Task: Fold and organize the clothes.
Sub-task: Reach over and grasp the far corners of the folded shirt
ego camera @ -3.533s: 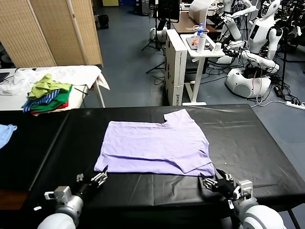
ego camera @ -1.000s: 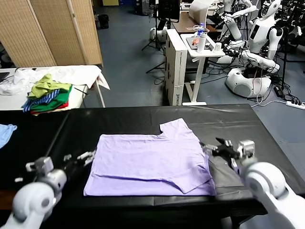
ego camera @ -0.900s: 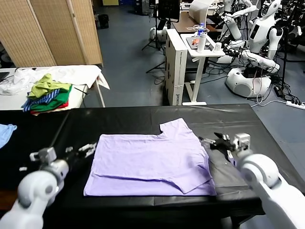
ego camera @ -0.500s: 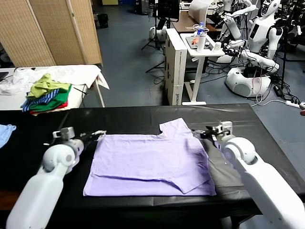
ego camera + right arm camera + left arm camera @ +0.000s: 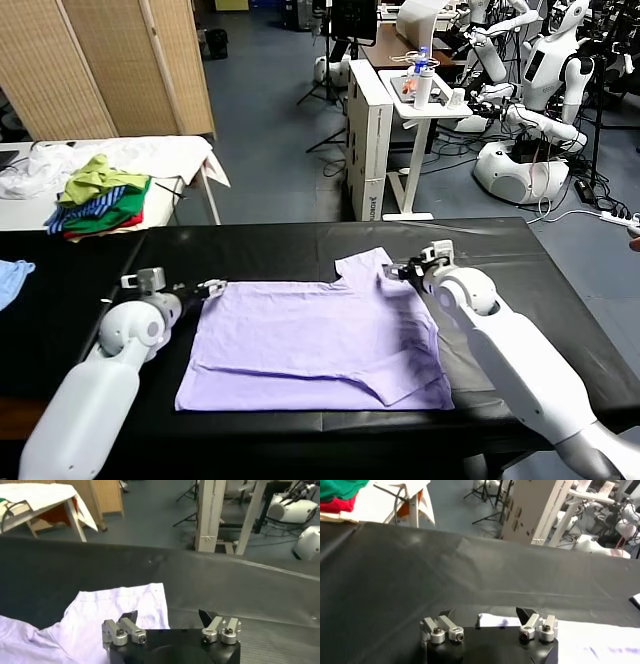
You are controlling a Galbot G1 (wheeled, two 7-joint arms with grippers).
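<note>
While the lavender T-shirt point(image 5: 318, 340) is lying spread flat on the black desk point(image 5: 560, 300), both arms are reaching in at its far corners.

Far left, on a white side table point(image 5: 170, 155): a pile of green, yellow and striped garments point(image 5: 98, 196) is sitting near the edge. A light blue garment point(image 5: 12, 278) is lying at the left edge of the desk, well apart from the shirt.

Left gripper point(image 5: 208, 289): sitting low at the shirt's far left corner. In the left wrist view its fingers point(image 5: 445, 614) are standing apart, with the corner of the T-shirt point(image 5: 495, 621) lying between them on the desk surface; not closed on the cloth.

Centre: the shirt is lying with its plain face up, a fold line running across the near part and a sleeve projecting at the far right.

Right gripper point(image 5: 405, 270): sitting at that far right sleeve. In the right wrist view its fingers point(image 5: 129, 618) are standing apart above the T-shirt point(image 5: 120, 612), with the sleeve edge just under the one finger; nothing is clamped.

Beyond the desk: a white stand point(image 5: 400, 130) with bottles point(image 5: 422, 75), and other white robots point(image 5: 535, 110) are standing on the floor at far right.
</note>
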